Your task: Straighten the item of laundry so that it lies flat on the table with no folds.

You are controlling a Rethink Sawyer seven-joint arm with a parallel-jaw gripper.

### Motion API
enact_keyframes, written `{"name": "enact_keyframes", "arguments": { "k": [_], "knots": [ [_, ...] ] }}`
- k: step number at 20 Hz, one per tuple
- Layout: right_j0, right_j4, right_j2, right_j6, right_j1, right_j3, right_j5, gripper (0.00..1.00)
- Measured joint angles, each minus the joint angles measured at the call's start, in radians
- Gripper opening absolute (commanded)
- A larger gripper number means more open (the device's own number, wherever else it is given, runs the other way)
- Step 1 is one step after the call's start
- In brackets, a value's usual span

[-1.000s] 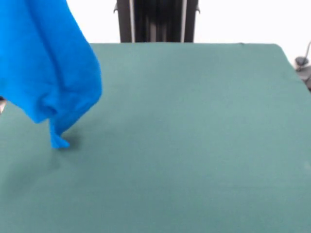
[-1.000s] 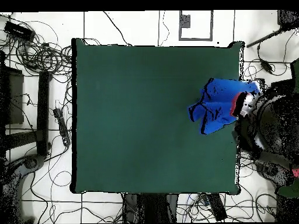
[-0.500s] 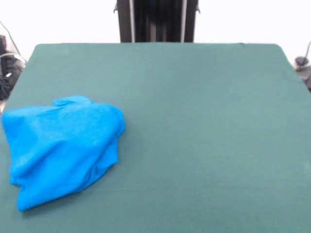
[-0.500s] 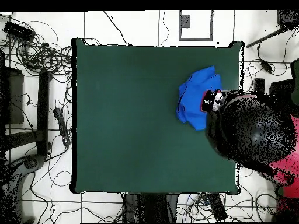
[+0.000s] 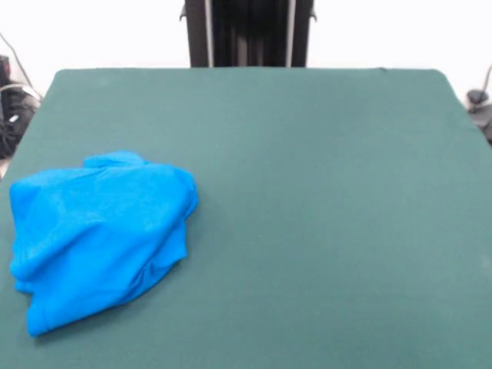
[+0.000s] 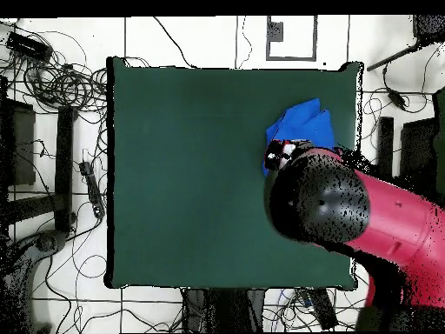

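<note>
The item of laundry (image 5: 100, 238) is a bright blue shirt lying in a crumpled, folded heap near the left edge of the table (image 5: 307, 192) in the front view. Only plain blue cloth shows, with no print. From overhead the item of laundry (image 6: 304, 126) sits near the right edge of the table (image 6: 191, 174), and its lower part is hidden. The front view shows neither the gripper nor the arm.
My red arm with its dark end leans over the table's right side in the overhead view, covering part of the shirt. The dark pedestal (image 5: 247, 34) stands behind the far edge. Cables (image 6: 52, 78) lie on the floor around the table.
A second ago the shirt hung in the air above the table's edge. It dropped onto the table and has lain still since. My arm has leaned further over the table.
</note>
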Motion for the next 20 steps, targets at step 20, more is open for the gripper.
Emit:
{"name": "enact_keyframes", "arguments": {
  "k": [20],
  "knots": [
    [-0.115,-0.016,0.0,0.0,0.025,-0.076,0.121,0.0]
  ]
}}
